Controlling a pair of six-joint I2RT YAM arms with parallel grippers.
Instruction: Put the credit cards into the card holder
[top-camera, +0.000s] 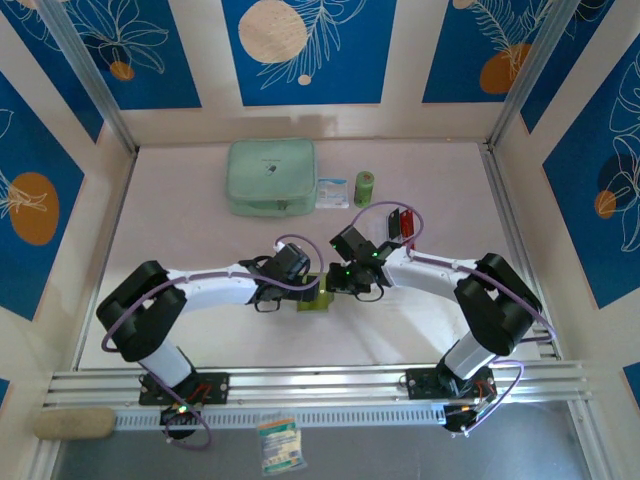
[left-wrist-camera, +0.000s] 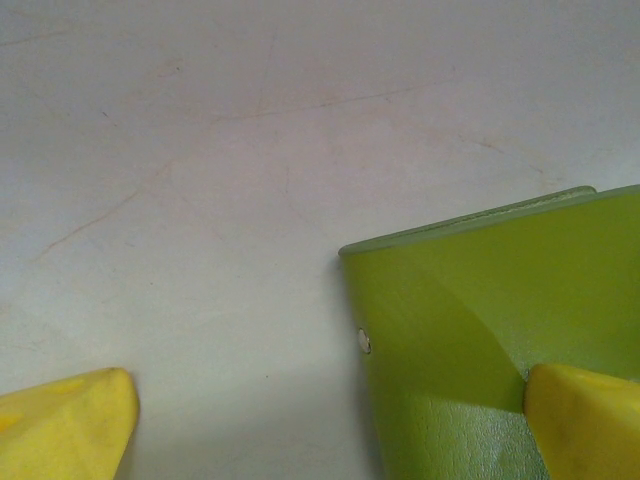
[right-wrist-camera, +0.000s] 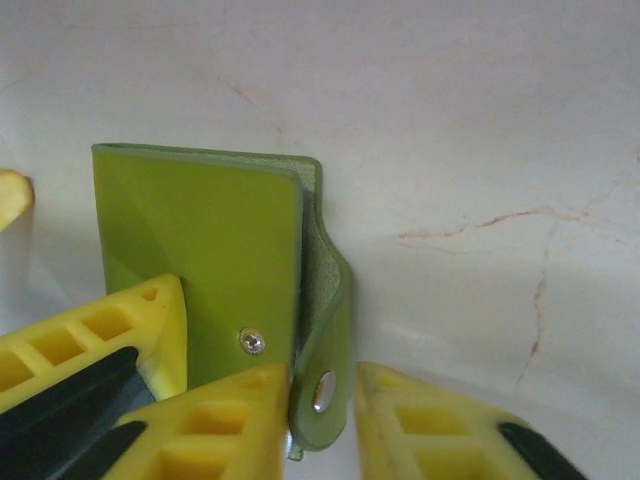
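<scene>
The olive-green card holder (top-camera: 314, 297) lies folded on the white table between my two grippers. My left gripper (left-wrist-camera: 325, 430) is wide open, and its right finger (left-wrist-camera: 585, 425) rests on the holder's cover (left-wrist-camera: 500, 300). My right gripper (right-wrist-camera: 325, 420) is narrowly open. The holder's snap tab (right-wrist-camera: 325, 385) stands between its fingers, touching the left finger (right-wrist-camera: 225, 425), with a sliver of gap to the right one. The tab curls away from the cover (right-wrist-camera: 200, 250), and its stud (right-wrist-camera: 252, 342) is bare. A red credit card (top-camera: 406, 222) sits behind the right arm, with something dark beside it.
A pale mint zip pouch (top-camera: 272, 177) lies at the back, with a small white packet (top-camera: 332, 192) and a green roll (top-camera: 364, 188) to its right. Purple cables loop over both wrists. The rail (top-camera: 320, 385) runs along the near edge.
</scene>
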